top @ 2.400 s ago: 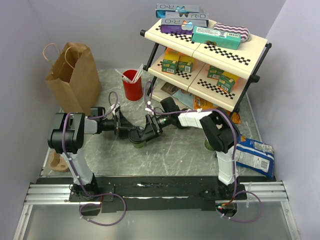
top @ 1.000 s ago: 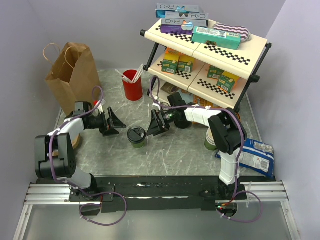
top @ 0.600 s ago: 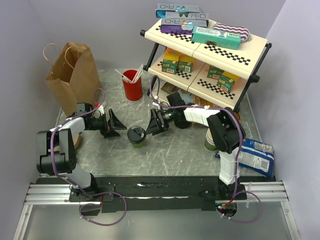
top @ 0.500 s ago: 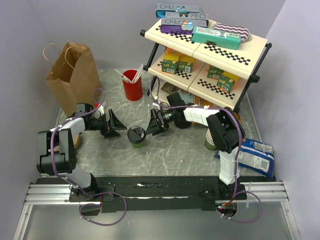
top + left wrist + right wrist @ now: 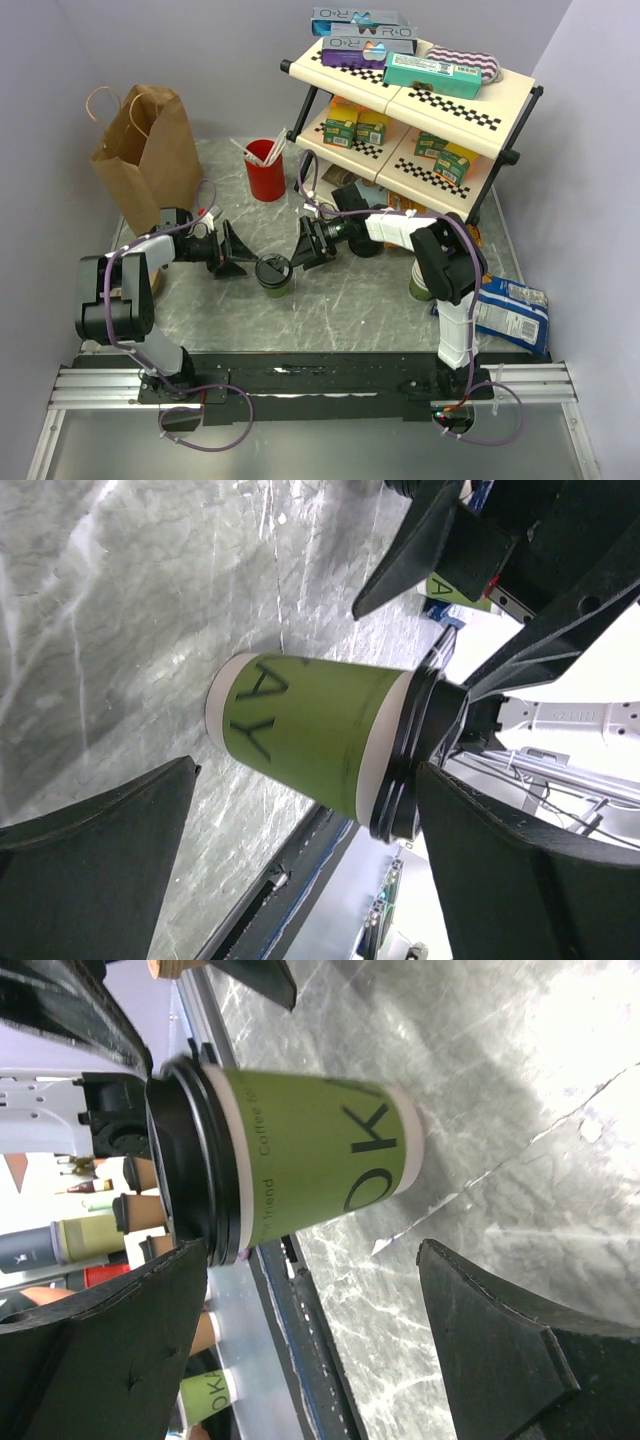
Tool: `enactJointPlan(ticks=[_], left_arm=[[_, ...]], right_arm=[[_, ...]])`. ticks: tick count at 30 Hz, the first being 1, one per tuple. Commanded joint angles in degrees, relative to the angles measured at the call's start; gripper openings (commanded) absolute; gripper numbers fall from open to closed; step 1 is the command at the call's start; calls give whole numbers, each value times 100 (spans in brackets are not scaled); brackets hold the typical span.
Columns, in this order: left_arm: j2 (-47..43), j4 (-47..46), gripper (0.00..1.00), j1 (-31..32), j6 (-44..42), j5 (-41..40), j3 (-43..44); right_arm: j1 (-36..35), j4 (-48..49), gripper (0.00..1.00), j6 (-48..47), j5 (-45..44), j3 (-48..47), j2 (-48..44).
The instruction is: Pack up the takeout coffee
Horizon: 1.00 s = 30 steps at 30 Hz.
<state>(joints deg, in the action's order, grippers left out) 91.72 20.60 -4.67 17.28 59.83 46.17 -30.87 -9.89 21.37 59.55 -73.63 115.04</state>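
The takeout coffee (image 5: 274, 272) is standing upright on the grey marbled table (image 5: 350, 300), just ahead of the arm bases and between the two grippers. In the left wrist view its green side (image 5: 320, 740) is showing the big dark letters "AY". In the right wrist view it (image 5: 300, 1155) is showing "OKA", with a small line beside the lid beginning "Coffee".

The left gripper (image 5: 238, 256) is lying low just left of the cup with its jaws spread wide, gripping nothing. The right gripper (image 5: 300, 247) is facing it from the cup's far right, likewise spread and empty.

Farther back, a red cup (image 5: 264, 170) with sticks is standing between a brown paper bag (image 5: 148, 155) and a checker-edged shelf (image 5: 455, 105). The dark boxes (image 5: 365, 30) on top are bearing large print like "R+O".

Against a second ago, the left gripper is sitting nearer the cup. The cup and the right gripper are keeping nearly their places.
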Motion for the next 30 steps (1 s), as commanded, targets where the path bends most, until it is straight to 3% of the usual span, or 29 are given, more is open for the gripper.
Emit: enactJointPlan(ticks=[1, 16, 24, 26, 30], left_arm=[[74, -153, 97, 54, 30, 169, 50], [329, -293, 97, 54, 12, 63, 32], [-392, -2016, 99, -131, 1278, 1178, -363], [-401, -1929, 99, -131, 1156, 1363, -381], [-261, -51, 99, -35, -720, 1576, -21]], right_arm=[[-50, -48, 91, -53, 22, -310, 202], [-86, -505, 90, -431, -383, -354, 264], [-85, -584, 90, -537, -435, -460, 194], [-86, -584, 90, -537, -435, -486, 203], [-86, -523, 90, -484, -418, -477, 203]])
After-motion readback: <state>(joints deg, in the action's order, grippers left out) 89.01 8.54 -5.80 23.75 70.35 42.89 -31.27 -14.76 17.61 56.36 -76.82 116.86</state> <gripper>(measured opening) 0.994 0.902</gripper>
